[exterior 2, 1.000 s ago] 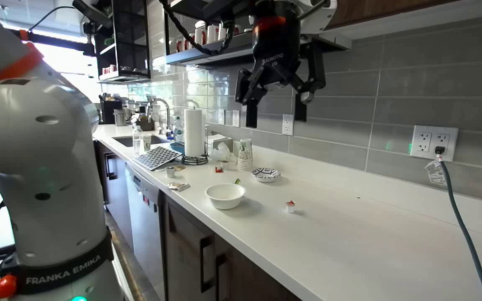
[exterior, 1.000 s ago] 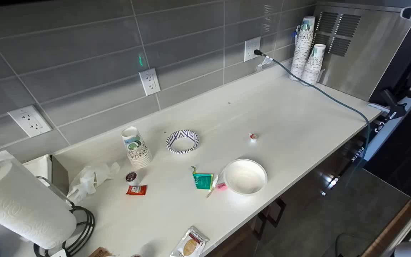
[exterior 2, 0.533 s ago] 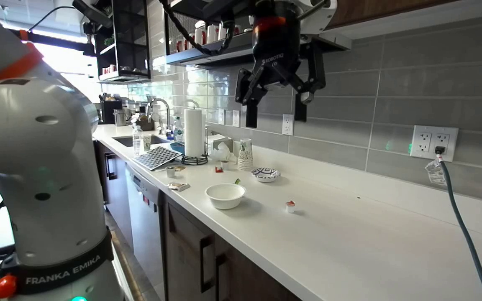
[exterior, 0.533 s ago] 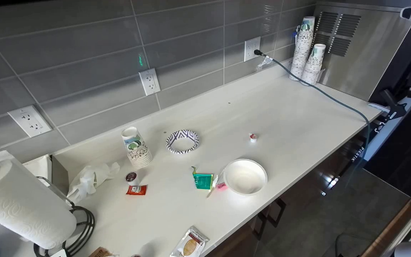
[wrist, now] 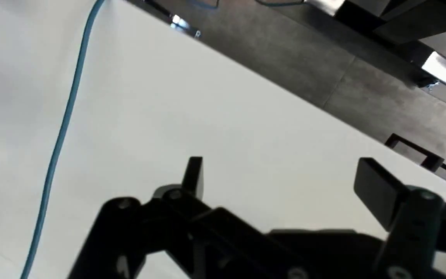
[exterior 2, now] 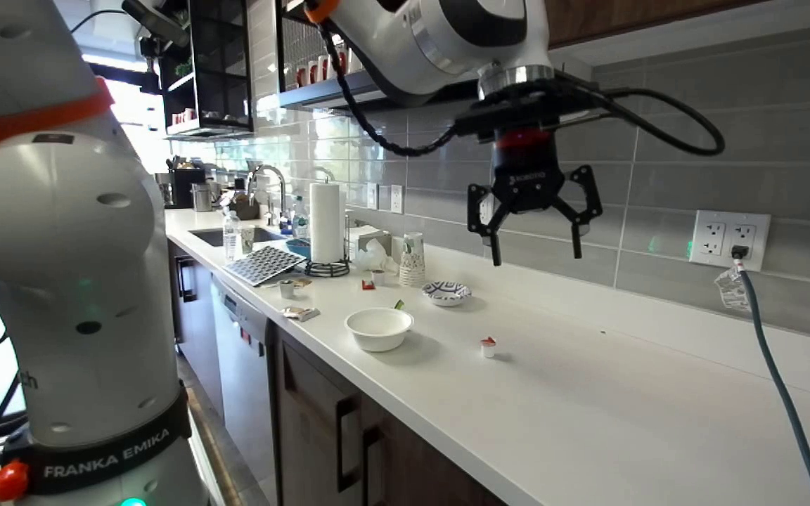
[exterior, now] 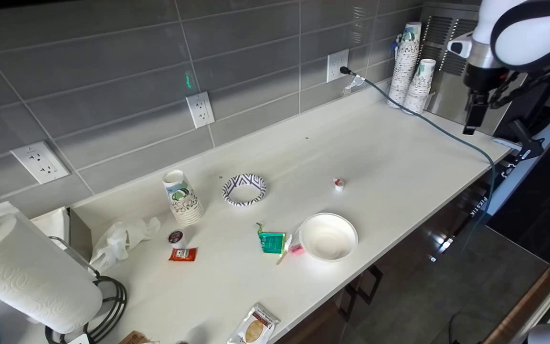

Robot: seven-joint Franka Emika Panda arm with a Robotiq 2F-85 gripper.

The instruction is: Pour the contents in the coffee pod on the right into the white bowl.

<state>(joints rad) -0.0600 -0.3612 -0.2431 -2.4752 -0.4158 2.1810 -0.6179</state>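
Fingers point(exterior 2: 576, 242) pointing down and set wide apart, with nothing between them, hang high above the counter point(exterior 2: 588, 422). The coffee pod point(exterior 2: 488, 348) meant by the task is most likely the small pale one with red on top, upright on the counter, near the white bowl point(exterior 2: 379, 342) without touching it and farther from the front edge. What the coming move turns on is how that pod lies from the fingers: lower, and off along the counter. In an exterior view it appears almost straight beneath the fingers point(exterior 2: 495, 249), but the depth there misleads; in an exterior view the arm point(exterior: 533, 36) is well over toward the steel panel point(exterior: 449, 98), and the pod point(exterior: 339, 186) lies toward the patterned bowl point(exterior: 244, 179). The wrist view seems to agree: the cable point(wrist: 62, 135) passes left of the fingers, while the pod cannot be made out. I judge reaching for it to be the step in hand, and a straight drop would probably miss; the fingers should first travel along the counter, away from the cable. Small and round, the pod shows no clear long axis, so centring over it should matter more than wrist angle.
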